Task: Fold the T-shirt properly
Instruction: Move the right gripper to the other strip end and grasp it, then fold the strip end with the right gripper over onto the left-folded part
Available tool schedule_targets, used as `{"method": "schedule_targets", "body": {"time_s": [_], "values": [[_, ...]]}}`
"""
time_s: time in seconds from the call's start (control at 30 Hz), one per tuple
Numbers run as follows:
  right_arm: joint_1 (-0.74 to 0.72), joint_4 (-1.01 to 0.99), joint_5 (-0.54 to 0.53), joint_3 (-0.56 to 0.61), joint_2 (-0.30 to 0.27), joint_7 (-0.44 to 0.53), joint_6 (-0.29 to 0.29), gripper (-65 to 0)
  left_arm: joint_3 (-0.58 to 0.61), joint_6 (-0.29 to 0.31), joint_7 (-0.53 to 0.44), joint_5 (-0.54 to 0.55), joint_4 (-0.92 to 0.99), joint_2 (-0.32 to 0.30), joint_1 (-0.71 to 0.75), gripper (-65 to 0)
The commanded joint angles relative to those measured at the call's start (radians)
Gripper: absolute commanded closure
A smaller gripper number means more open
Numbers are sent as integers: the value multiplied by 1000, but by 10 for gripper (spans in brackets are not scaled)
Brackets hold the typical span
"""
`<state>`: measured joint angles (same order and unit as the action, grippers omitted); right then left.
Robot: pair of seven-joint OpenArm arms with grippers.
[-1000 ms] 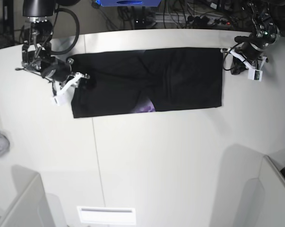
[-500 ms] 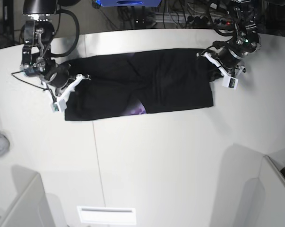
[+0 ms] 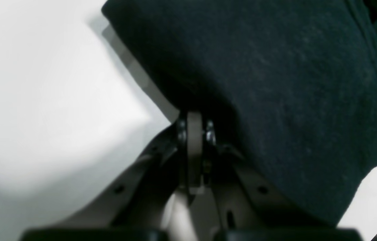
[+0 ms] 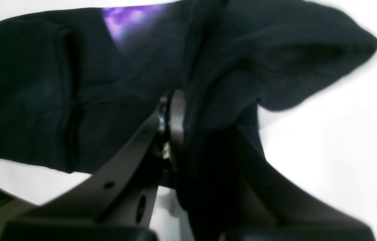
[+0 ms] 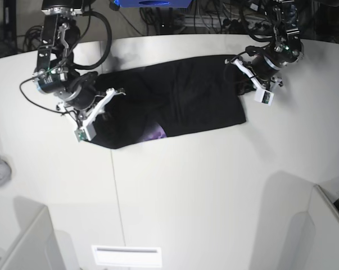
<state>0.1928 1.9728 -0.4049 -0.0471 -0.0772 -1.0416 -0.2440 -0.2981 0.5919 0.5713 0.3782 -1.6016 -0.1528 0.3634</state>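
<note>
**Both ends of the shirt drawn inward**

From the base view, we see the T-shirt (image 5: 180,104) lying as a long black band across the far part of the table (image 5: 203,191). It is shorter than half a second ago: our left hand (image 5: 249,79), at 2 o'clock, has carried its end inward, and our right hand (image 5: 99,109), at 10 o'clock, has swung its end toward 4 o'clock. A purple patch of print (image 5: 156,133) shows at the near edge. We judge the cross-fold is under way, with both ends still to be laid over the middle.

At the left wrist, the left hand (image 3: 195,134) has its fingers together, clamped on the T-shirt (image 3: 275,83), which drapes up and away toward 1 o'clock.

At the right wrist, the right hand (image 4: 175,113) is closed on a bunched fold of the T-shirt (image 4: 258,73), with the purple print (image 4: 124,16) showing at 11 o'clock.
</note>
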Motion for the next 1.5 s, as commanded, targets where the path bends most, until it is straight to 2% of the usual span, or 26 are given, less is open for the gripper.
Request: {"method": "schedule_targets", "body": {"time_s": [0.0,0.1,0.23,0.43,0.53,0.73,0.83,1.03,1.17,1.47], "values": [[-9,21,-18,23,1,21,-4,0,-3,3,9,-5,-12,-6,3,0],[-9,23,-18,82,9,27,-2,0,-3,3,9,-5,-12,-6,3,0],[-9,24,-21,131,52,25,-2,0,-3,3,9,-5,-12,-4,9,0],[-14,24,-18,207,72,27,-1,0,-2,3,9,-5,-10,-4,12,0],[-17,24,-18,229,89,27,56,0,0,3,9,-5,-10,-4,7,0],[-40,24,-18,326,89,28,104,0,75,-8,9,-5,-9,-3,-7,0],[-51,24,-18,347,89,30,140,0,76,-57,9,-2,-4,12,-25,0],[-52,24,-16,402,83,56,182,0,76,-65,25,-3,-7,22,-51,0],[-68,24,-16,436,83,56,188,0,76,-65,103,2,-9,23,-83,0],[-89,16,-16,453,90,93,188,0,76,-65,108,2,-12,23,-83,0]]}}
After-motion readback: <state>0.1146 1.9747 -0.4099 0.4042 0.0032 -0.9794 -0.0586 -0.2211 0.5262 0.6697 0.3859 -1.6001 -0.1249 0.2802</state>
